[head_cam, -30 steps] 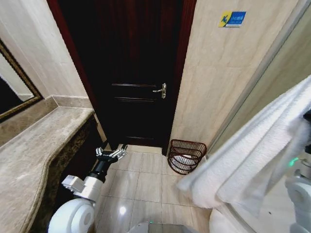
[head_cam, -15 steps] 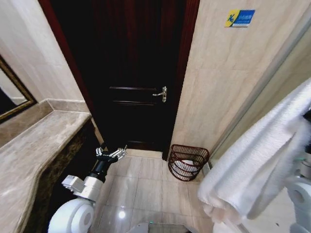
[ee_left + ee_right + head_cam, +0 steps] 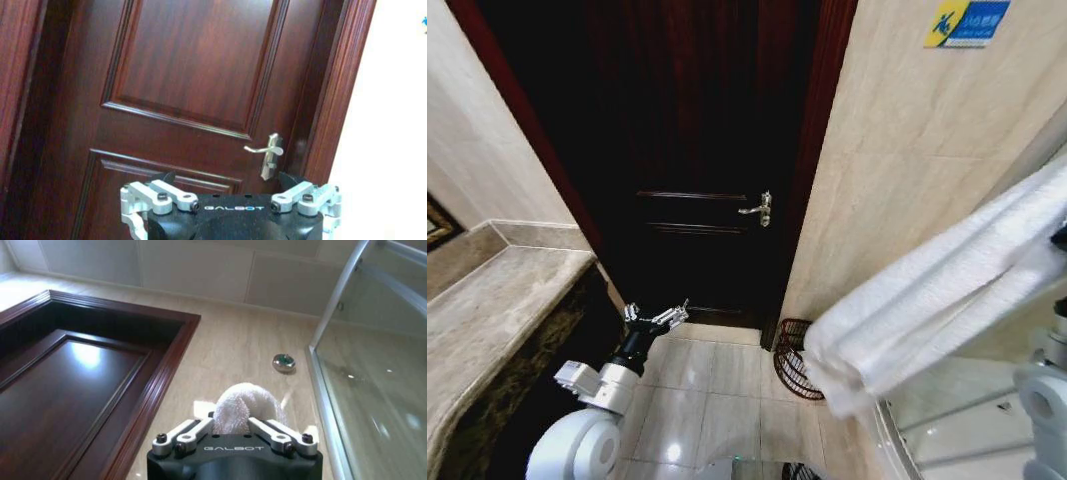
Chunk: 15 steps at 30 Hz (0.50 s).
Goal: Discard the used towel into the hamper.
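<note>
Your right gripper [image 3: 230, 432] stays clamped on the towel [image 3: 927, 300]; view swung, towel now prob. covers hamper [image 3: 792, 362]. Left gripper [image 3: 655, 318] open, idle.

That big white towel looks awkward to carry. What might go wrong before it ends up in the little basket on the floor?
1. The white towel hangs in front of the hamper in the head view, so the robot may misjudge the drop.
2. The right gripper pinches just one bunch of cloth; the long loose end could drape over the rim or land on the floor tiles.
3. The hamper sits in a tight corner by the door, so the towel could brush the wall.
</note>
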Motion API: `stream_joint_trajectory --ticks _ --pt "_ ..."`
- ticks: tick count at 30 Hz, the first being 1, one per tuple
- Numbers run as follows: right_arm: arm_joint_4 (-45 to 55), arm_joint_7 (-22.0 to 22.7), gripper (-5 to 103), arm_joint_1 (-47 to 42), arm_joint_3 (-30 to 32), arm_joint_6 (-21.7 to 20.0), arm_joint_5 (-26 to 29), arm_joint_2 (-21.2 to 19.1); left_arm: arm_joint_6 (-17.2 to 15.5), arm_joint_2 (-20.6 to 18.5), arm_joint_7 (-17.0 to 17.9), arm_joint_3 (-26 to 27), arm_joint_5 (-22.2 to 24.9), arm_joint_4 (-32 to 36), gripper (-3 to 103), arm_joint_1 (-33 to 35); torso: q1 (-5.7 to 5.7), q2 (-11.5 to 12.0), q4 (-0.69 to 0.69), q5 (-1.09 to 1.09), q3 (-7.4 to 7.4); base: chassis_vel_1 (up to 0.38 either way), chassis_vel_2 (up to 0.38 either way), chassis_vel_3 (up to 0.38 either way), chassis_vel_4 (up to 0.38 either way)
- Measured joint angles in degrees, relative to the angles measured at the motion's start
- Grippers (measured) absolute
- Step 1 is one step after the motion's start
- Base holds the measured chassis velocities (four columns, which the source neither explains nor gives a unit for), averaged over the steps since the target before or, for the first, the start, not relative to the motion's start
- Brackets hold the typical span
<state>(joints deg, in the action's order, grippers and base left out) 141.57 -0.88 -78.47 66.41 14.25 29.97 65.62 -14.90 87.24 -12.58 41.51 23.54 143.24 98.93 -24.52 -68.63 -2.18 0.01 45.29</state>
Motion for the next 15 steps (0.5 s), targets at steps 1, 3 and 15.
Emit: stream_joint_trajectory --ticks 1,3,15 --pt "0.01 0.0 7 0.0 0.0 0.0 0.0 0.0 0.0 0.0 0.0 0.0 0.0 0.0 100 0.0 0.03 -0.02 0.0 -0.03 -0.01 0.049 -0.04 -0.037 0.064" --pt "0.01 0.0 7 0.0 0.0 0.0 0.0 0.0 0.0 0.0 0.0 0.0 0.0 0.0 100 0.01 0.03 -0.02 0.0 -0.03 -0.01 0.056 -0.04 -0.025 0.066" --pt "0.01 0.0 7 0.0 0.0 0.0 0.0 0.0 0.0 0.0 0.0 0.0 0.0 0.0 100 -0.01 -0.03 -0.01 0.0 0.0 0.01 0.009 0.001 -0.002 0.006"
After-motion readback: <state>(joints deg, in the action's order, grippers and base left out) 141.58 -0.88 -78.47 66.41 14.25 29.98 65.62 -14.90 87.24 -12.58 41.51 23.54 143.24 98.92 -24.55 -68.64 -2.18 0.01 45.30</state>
